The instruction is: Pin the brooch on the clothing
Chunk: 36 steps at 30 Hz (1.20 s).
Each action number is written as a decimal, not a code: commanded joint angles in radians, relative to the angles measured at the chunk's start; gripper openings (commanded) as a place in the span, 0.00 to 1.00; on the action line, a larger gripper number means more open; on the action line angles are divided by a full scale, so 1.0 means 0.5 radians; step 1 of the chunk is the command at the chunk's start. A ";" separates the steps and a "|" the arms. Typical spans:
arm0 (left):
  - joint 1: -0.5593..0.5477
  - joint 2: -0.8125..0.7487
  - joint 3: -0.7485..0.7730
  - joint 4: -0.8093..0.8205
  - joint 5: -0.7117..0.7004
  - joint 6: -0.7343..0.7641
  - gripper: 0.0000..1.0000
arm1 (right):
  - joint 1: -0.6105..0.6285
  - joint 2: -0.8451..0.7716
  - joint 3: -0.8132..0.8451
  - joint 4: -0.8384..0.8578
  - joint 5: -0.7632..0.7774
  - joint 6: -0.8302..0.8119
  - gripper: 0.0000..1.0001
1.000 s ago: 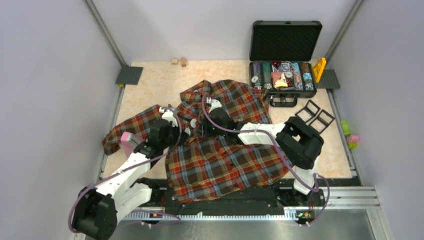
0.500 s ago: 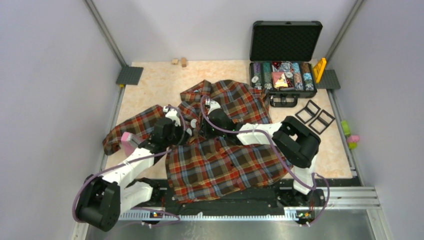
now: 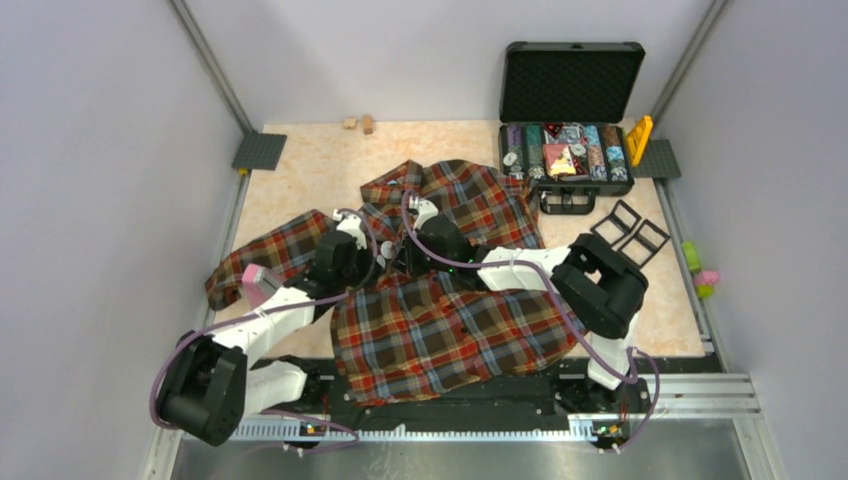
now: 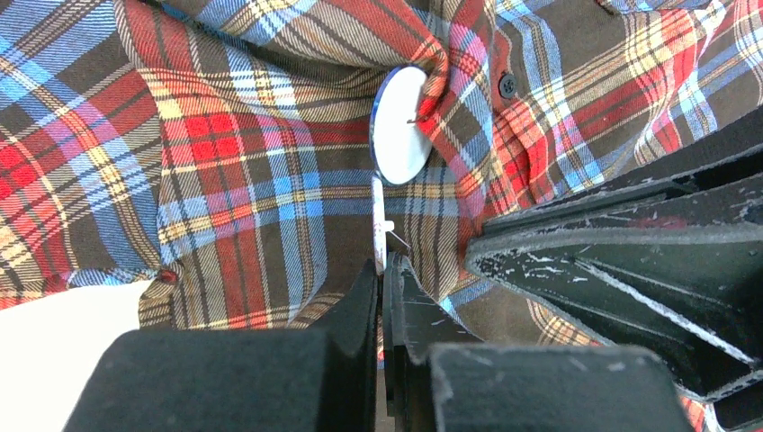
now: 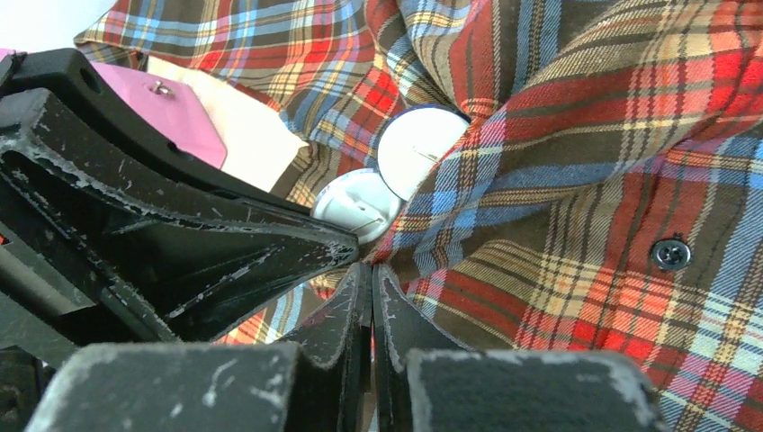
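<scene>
Top view, clothing: the shirt (image 3: 450, 330) is spread over the middle of the worktop (image 3: 300, 170). Its hem hangs over the near edge at lower centre, and one sleeve trails to the left.
Top view, arms: the left arm (image 3: 285, 310) and right arm (image 3: 520, 265) meet nose to nose at frame centre. We see the brooch here as a small white disc between them.
Top view, room: there is bare worktop at upper left. The open case (image 3: 567, 150) at upper right and the black frames (image 3: 630, 230) are well apart from the work. The pink block (image 3: 255, 282) sits just beside the left arm.
Left wrist, brooch (image 4: 400, 126): a pale disc with a blue rim at upper centre, against the shirt near a dark button (image 4: 507, 85). A fold of cloth laps its right side.
Left wrist, left pincer (image 4: 382, 270): pressed together on a second white disc, seen edge-on, that runs up to the first disc's lower edge. We cannot tell whether the second disc belongs to the brooch.
Left wrist, crowding: the other arm's fingers fill the lower right, near the disc.
Right wrist, right pincer (image 5: 372, 270): pressed together, with its tips at the edge of a plaid fold. We cannot tell whether cloth is caught.
Right wrist, brooch: at upper centre, half tucked under the fold. A ridged white disc (image 5: 358, 205) sits against its lower left.
Progress: we judge the brooch placed at the cloth, but fastening is not confirmed.
Remaining: pierce the cloth, close the clasp, release.
</scene>
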 commanded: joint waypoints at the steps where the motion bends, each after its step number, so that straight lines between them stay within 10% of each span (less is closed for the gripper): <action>1: -0.024 0.031 0.082 0.126 -0.017 -0.014 0.00 | -0.005 -0.087 -0.004 0.124 -0.125 -0.057 0.00; 25: -0.153 -0.009 0.101 -0.017 -0.150 0.143 0.00 | -0.004 -0.204 -0.029 -0.006 -0.002 -0.121 0.00; 36: -0.187 -0.113 0.208 -0.203 -0.216 0.263 0.00 | -0.059 -0.505 -0.218 -0.164 0.294 -0.087 0.31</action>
